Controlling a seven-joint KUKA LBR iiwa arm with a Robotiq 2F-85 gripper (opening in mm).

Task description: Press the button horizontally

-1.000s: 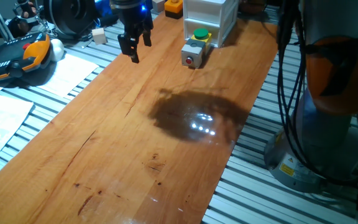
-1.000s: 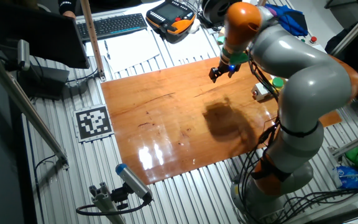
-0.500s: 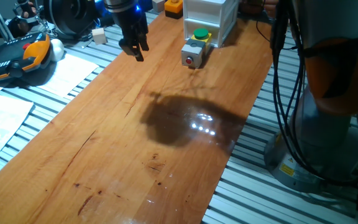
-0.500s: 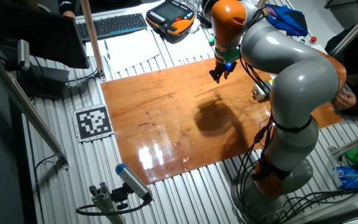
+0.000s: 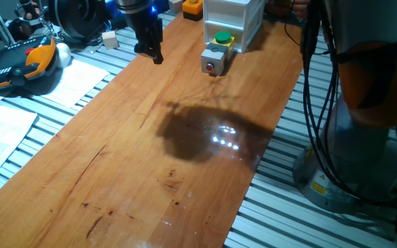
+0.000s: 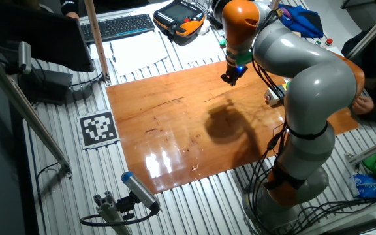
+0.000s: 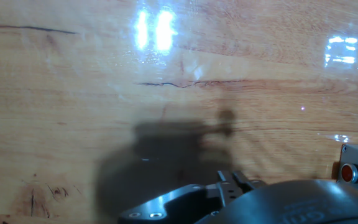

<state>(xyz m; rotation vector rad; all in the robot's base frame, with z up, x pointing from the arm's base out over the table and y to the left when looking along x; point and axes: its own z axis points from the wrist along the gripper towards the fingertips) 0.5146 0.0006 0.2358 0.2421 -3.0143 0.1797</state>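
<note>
Bench (image 5: 116,172): wooden top, glare patches and the arm's dark shadow mid-surface; near end bare of items; gripper (image 5: 150,52): hangs high over the far left part of the bench, fingertips merged into one dark shape, so whether released or clenched cannot be told; hand view gives only the gripper body along its bottom edge; button box (image 5: 212,60): grey, red button (image 5: 210,67) on its side face, well apart from the gripper; cut off at the hand view's right edge; green-topped yellow box (image 5: 222,39): just behind; white drawer unit (image 5: 233,17): farthest, top cut off.
</note>
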